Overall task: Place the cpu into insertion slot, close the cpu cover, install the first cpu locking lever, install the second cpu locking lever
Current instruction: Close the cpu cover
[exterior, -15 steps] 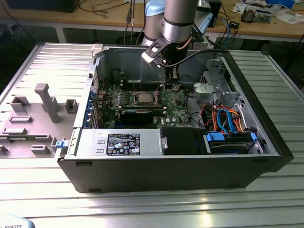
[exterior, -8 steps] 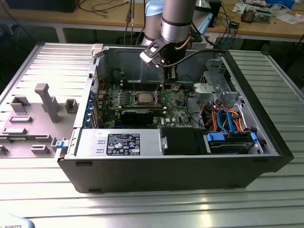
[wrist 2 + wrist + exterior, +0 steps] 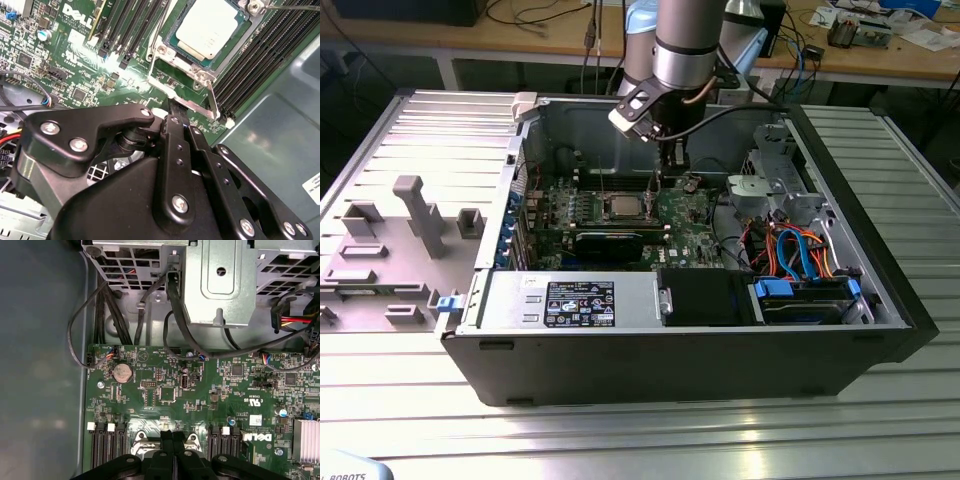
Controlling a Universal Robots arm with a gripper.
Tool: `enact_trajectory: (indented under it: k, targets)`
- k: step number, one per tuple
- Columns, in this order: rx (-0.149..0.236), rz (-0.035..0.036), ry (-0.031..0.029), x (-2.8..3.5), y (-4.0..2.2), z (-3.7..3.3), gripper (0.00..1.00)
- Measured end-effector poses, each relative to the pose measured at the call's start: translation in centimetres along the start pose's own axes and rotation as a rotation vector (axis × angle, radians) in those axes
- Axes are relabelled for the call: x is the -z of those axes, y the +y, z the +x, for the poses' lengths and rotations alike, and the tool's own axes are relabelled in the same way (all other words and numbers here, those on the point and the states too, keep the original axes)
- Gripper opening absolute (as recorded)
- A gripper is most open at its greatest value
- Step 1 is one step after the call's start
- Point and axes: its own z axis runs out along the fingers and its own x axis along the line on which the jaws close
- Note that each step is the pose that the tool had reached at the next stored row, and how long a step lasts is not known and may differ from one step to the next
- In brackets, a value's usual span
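Note:
The cpu (image 3: 209, 29), a silver-topped square chip, sits in the insertion slot (image 3: 161, 54) on the green board. The silvery cpu cover (image 3: 197, 75) stands open at the socket's side by my gripper. Thin wire locking levers (image 3: 160, 27) run along the socket's sides. My gripper (image 3: 175, 107) has its two black fingers (image 3: 172, 150) pressed together, shut, with the tips right at the socket's edge next to the cover's corner. In the exterior view the gripper (image 3: 670, 165) hangs just behind the cpu (image 3: 625, 207), towards the exterior view's right. In the first wrist view the gripper (image 3: 172, 437) sits between two socket corners.
Long black memory slots (image 3: 125, 35) flank the socket on both sides. A coin battery (image 3: 121, 372) and black cables (image 3: 175, 305) lie past the gripper, below a metal drive cage (image 3: 220, 285). The case wall (image 3: 280, 135) is close by. A power supply (image 3: 570, 300) fills the case front.

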Motion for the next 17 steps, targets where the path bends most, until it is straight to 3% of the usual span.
enact_trajectory:
  k: [17]
  targets:
    - [0.0,0.0,0.0,0.02,-1.0,0.04,0.11]
